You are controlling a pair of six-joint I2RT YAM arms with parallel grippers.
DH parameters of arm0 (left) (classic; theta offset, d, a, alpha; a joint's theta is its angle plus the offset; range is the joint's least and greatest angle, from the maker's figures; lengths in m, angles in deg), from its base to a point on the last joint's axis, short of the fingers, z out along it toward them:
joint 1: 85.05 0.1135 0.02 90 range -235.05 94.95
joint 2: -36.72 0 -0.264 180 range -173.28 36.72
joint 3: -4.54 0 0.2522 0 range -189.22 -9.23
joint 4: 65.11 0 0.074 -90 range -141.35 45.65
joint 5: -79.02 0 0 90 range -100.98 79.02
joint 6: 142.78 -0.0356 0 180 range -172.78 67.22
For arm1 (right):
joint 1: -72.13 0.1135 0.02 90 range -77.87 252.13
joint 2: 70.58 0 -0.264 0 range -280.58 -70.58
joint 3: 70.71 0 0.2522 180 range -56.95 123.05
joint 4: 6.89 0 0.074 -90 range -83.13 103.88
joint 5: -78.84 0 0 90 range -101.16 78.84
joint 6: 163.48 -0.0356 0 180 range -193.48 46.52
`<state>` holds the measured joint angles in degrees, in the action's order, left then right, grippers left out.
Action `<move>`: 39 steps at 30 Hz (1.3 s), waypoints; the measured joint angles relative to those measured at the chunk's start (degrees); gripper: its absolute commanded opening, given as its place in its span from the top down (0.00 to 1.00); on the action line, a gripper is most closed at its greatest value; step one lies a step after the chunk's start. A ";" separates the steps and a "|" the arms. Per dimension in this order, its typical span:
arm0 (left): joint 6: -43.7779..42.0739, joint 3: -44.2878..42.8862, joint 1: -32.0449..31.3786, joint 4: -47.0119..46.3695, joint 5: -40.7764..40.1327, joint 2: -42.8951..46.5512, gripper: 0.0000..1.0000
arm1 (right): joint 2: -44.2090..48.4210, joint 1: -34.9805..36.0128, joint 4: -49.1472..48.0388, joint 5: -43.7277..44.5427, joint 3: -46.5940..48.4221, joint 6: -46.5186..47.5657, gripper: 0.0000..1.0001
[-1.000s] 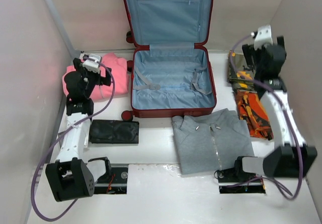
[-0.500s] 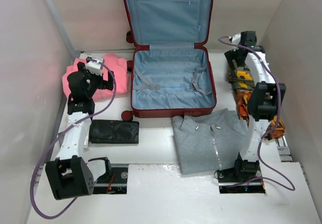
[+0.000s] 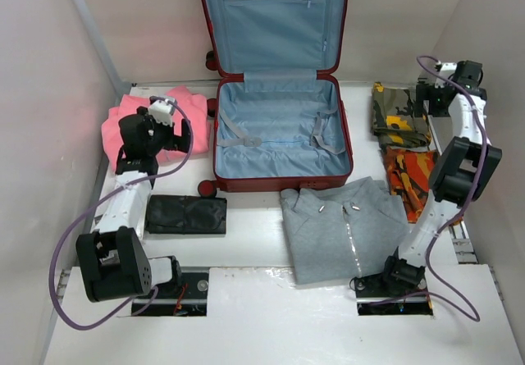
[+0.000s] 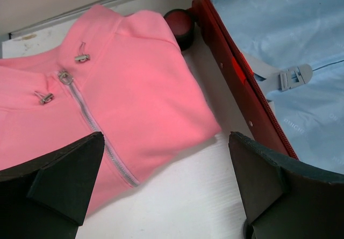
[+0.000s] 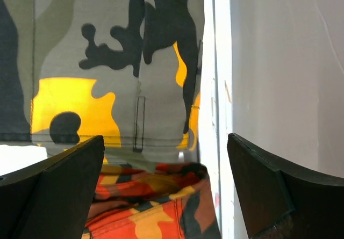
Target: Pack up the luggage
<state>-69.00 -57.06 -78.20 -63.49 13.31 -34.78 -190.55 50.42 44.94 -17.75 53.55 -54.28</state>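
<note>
- Our left gripper (image 4: 165,164), fingers apart, hovers over the pink zip jacket (image 4: 134,88); we should pinch its folded edge beside the luggage (image 4: 223,45).
- Our right gripper (image 5: 165,164), fingers apart, hangs above the camouflage garment (image 5: 107,40).

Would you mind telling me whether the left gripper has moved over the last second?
Yes. The left gripper shifted slightly right, toward the luggage, above the pink sweater.
</note>
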 measured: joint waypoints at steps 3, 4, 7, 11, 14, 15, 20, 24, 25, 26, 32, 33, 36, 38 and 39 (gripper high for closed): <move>0.00 -0.46 0.00 0.35 0.63 -1.64 0.00 | -2.27 -1.40 -0.20 -3.96 1.88 -1.03 0.00; 0.00 -0.81 0.00 0.81 0.81 -2.23 0.00 | -3.19 -1.62 -0.50 -4.98 2.36 -1.25 0.00; -0.07 -2.05 0.00 1.92 1.33 -4.00 0.00 | -6.32 -1.95 -1.66 -7.78 3.06 -2.10 0.00; -0.11 -3.54 -0.07 2.71 2.29 -5.86 0.00 | -10.82 -2.16 -2.56 -10.93 3.54 -3.04 0.00; -0.66 -5.03 -0.55 3.72 2.60 -7.08 0.00 | -12.83 -2.58 -3.76 -13.22 3.32 -4.31 0.00; -0.90 -5.62 -0.76 4.22 2.67 -7.37 0.00 | -12.85 -2.82 -4.26 -13.84 2.93 -4.68 0.02; -1.70 -7.67 -1.27 4.74 3.06 -8.15 0.00 | -12.79 -4.22 -8.81 -17.92 0.26 -5.86 0.55; -1.99 -7.80 -1.27 4.74 3.13 -8.33 0.00 | -10.23 -4.87 -15.43 -21.97 -6.80 -6.14 0.60; -2.10 -7.80 -1.27 4.76 3.13 -8.39 0.00 | -8.94 -4.55 -16.59 -22.27 -9.01 -6.16 0.61; -2.25 -7.80 -1.27 4.76 3.17 -8.39 0.00 | -7.54 -3.98 -17.55 -22.67 -11.41 -6.38 0.61; -2.84 -7.80 -1.27 4.70 3.78 -8.39 0.00 | -0.90 1.90 -23.45 -25.88 -23.47 -9.35 0.52; -2.86 -7.80 -1.27 4.68 3.93 -8.39 0.00 | -0.42 2.91 -23.45 -26.47 -24.20 -9.75 0.34; -2.97 -7.80 -1.42 4.63 4.26 -8.41 0.00 | 0.66 5.05 -22.47 -27.23 -24.72 -10.19 0.03; -2.99 -7.80 -1.57 4.63 4.37 -8.41 0.00 | 1.49 5.01 -21.68 -27.65 -24.83 -10.56 0.00; -2.99 -7.80 -1.62 4.63 4.44 -8.39 0.00 | 1.90 4.66 -21.22 -27.69 -24.83 -10.82 0.00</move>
<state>-72.00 -64.86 -79.82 -58.86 17.75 -43.18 -188.64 55.08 23.72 -45.44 28.72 -65.09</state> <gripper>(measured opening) 0.997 0.987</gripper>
